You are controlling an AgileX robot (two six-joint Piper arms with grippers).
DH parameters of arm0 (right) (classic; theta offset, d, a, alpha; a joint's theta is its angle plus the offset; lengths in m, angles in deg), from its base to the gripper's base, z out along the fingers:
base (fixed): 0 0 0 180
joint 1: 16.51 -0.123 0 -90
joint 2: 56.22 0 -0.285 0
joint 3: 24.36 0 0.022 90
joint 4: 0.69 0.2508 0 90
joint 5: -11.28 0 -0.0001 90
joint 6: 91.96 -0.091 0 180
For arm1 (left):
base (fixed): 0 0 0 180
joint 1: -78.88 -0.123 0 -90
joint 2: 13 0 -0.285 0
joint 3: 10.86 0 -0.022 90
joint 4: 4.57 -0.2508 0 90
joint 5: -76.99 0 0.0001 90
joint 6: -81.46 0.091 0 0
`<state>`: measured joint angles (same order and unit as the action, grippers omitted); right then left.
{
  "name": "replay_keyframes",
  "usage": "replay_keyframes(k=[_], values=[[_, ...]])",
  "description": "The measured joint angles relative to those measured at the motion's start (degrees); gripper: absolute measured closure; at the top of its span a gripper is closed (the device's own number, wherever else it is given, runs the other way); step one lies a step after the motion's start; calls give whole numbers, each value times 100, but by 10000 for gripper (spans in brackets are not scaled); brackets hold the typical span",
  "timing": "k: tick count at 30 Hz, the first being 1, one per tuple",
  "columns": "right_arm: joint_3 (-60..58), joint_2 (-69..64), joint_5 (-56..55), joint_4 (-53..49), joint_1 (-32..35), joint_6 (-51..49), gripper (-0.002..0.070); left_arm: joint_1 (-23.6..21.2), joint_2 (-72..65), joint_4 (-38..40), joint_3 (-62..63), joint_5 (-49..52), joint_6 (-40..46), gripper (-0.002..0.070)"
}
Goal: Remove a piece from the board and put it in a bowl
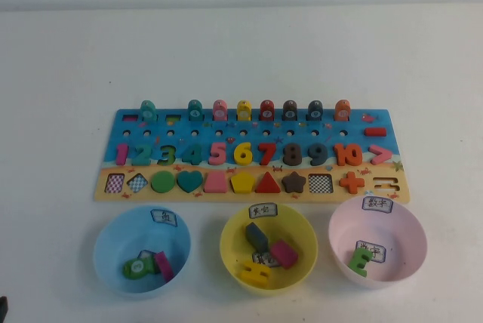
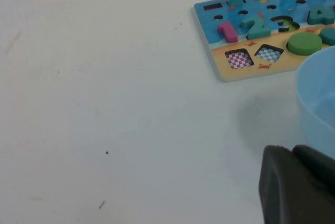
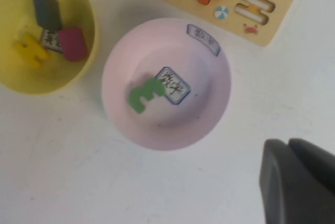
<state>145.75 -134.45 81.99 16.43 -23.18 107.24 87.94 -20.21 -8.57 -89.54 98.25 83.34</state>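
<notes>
— While hunting for the tools, start where?

— With right gripper (image 3: pixel 299 181): only a dark bulk in its own wrist view, hanging over bare table just beside bowl (image 3: pixel 209 124), on the side away from board (image 3: pixel 272 20). Open or shut? Shut. No sign of anything held.

— And left gripper (image 2: pixel 301 185)?

— Same story: a dark bulk, low over the table next to blue bowl (image 2: pixel 316 98), facing the board's left end near 1 (image 2: pixel 226 30). Shut too. Only this tool's tip in the high view.

— Then where to look for piece (image 1: pixel 292 154)?

— On the board, seated in the numeral row between 7 (image 1: pixel 266 153) and 9 (image 1: pixel 318 155), with star (image 1: pixel 293 182) just below it in the tan band. Not yet lifted. Absent from both wrist views.

— Which way from the tools?

— From the right gripper: beyond the bowl, farther from the robot, and off to the robot's left. From the left gripper: well apart, across most of the board's length. Right of the board's middle, so probably nearer the right arm.

— Long axis?

— Running away from the robot, across the board's long side. Likely best pinched across the narrow waist, approaching from above.

— Anything in the bowl already?

— Green piece (image 1: pixel 360 260) lying near the middle, beside a white label. Plenty of free floor around it for a drop, by the look of it.
</notes>
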Motion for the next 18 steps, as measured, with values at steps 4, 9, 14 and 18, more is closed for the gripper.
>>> replay_keyframes(k=[4, 9, 14, 18], values=[[878, -1019, 23, -824, -555, -410, 694, 0, 0, 0, 0, 0, 0, 679], [2087, -2364, 23, -956, -705, -565, 694, 0, 0, 0, 0, 0, 0, 679], [2805, -3385, 13, -393, -804, -354, 694, 0, 0, 0, 0, 0, 0, 679], [3141, -3913, 0, -104, -936, -301, 694, 0, 0, 0, 0, 0, 0, 679]])
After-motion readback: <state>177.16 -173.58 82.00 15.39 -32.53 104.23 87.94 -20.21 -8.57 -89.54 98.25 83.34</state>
